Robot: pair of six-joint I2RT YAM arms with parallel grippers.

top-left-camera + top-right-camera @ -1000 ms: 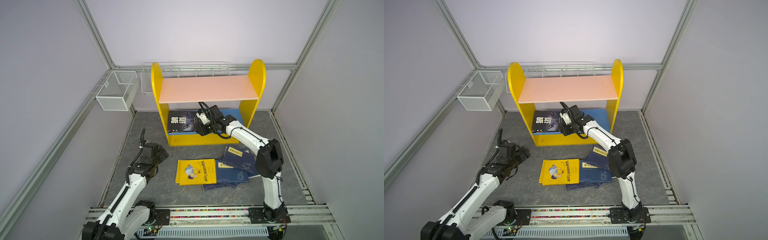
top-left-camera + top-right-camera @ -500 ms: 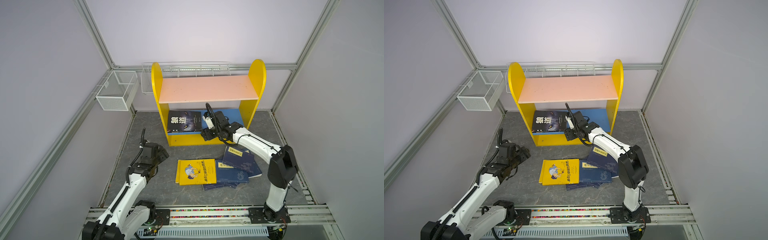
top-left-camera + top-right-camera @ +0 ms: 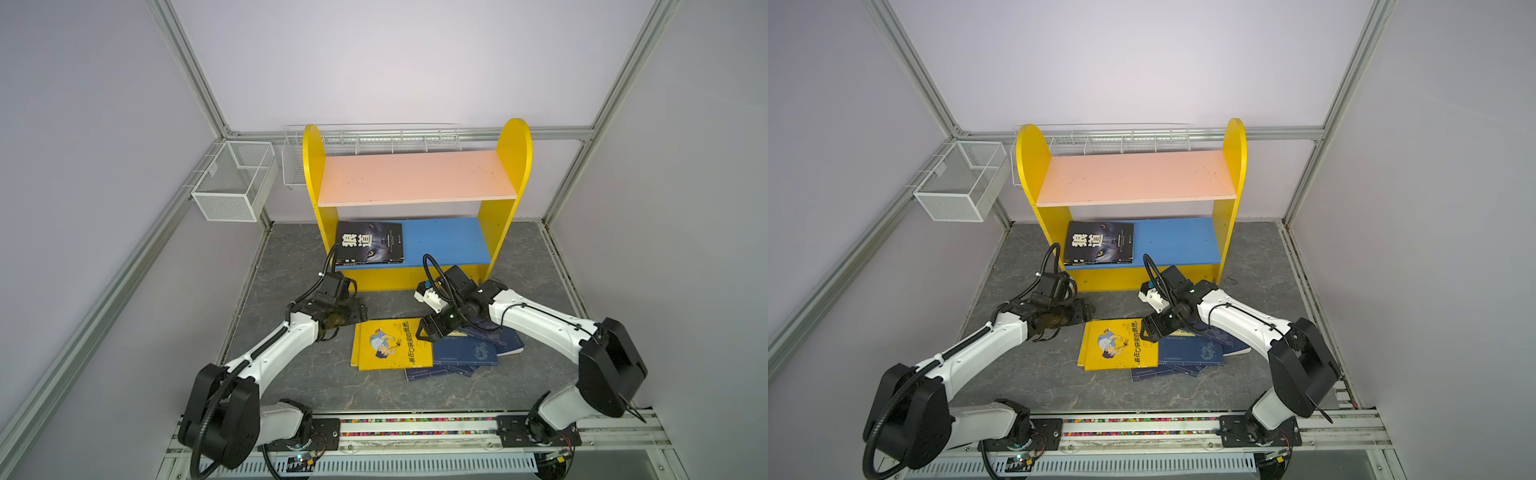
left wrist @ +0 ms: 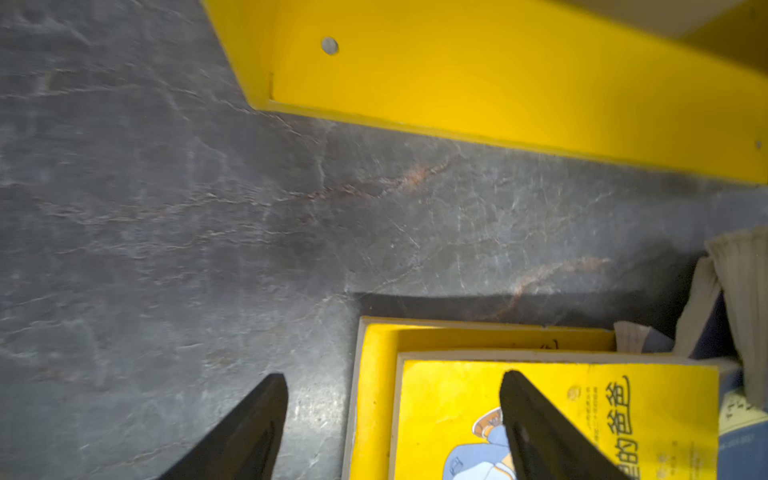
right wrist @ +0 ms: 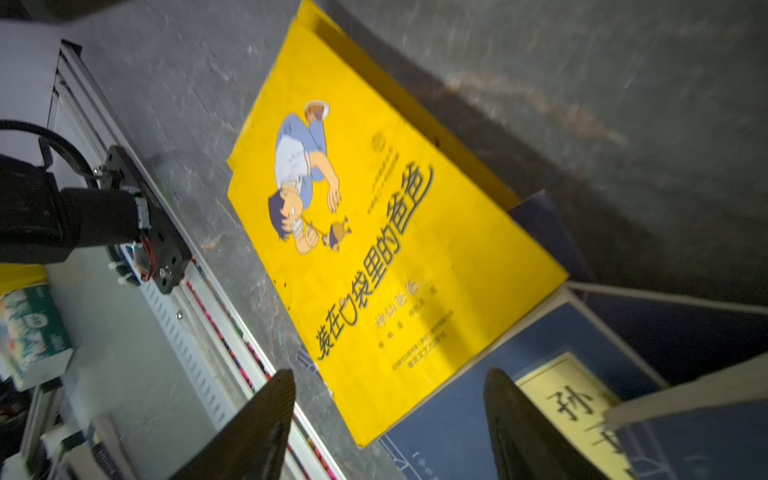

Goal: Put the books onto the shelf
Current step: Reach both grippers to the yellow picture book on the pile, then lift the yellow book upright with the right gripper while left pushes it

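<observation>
Beside the yellow book (image 3: 390,345), at its back left corner, the left claw (image 3: 356,318) hangs wide open with nothing in it. One finger (image 4: 540,428) is over the yellow cover and the other is over the floor (image 4: 166,208), so the book's edge sits between them. I think it is lined up that way to pinch that edge and lift the book. I cannot tell if it touches the cover yet.

Across the yellow book, at its back right corner, the right claw (image 3: 424,332) is open wide too and holds nothing. It points down where the yellow book lies on top of the blue books (image 3: 465,353). Maybe it is there to grab a book, or to keep the pile from sliding.

A second yellow book peeks out from under the yellow book. The blue books fan out from under its right side, piled on one another. Flat, thin books are hard to pick up, so an edge that sticks out is a good place to grab.

Behind the yellow book stands the shelf (image 3: 312,166). One black book (image 3: 370,243) lies flat on its blue board (image 3: 449,241), at the left end, which leaves room beside it. Its pink board (image 3: 415,176) has no books. Most of the job is not done yet.
</observation>
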